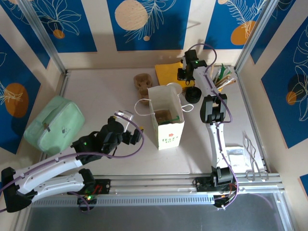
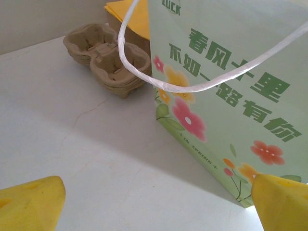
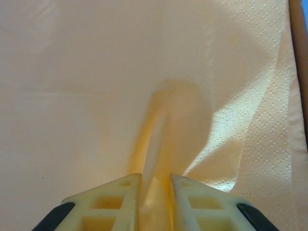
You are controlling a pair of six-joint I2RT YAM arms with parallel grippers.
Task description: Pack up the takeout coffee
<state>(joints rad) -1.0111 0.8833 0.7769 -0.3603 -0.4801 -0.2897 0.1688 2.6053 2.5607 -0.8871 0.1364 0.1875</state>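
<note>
A white paper bag (image 1: 166,118) with flower print stands open mid-table; something brown and green lies in its bottom, too small to name. A small stack of round black cup lids stands just right of the bag's back corner. My right gripper (image 1: 185,72) is down on the yellow napkins (image 1: 168,72) behind the bag. In the right wrist view its fingers (image 3: 155,185) pinch a raised fold of napkin (image 3: 120,72). My left gripper (image 1: 127,127) hangs open left of the bag (image 2: 231,96), its yellow fingertips (image 2: 159,207) wide apart and holding nothing.
Brown cardboard cup carriers (image 1: 143,83) (image 2: 108,62) sit stacked behind the bag on the left. A yellow cup with straws and sticks (image 1: 222,77) stands at the back right. A mint-green pouch (image 1: 53,122) lies far left; metal tongs (image 1: 252,159) near right.
</note>
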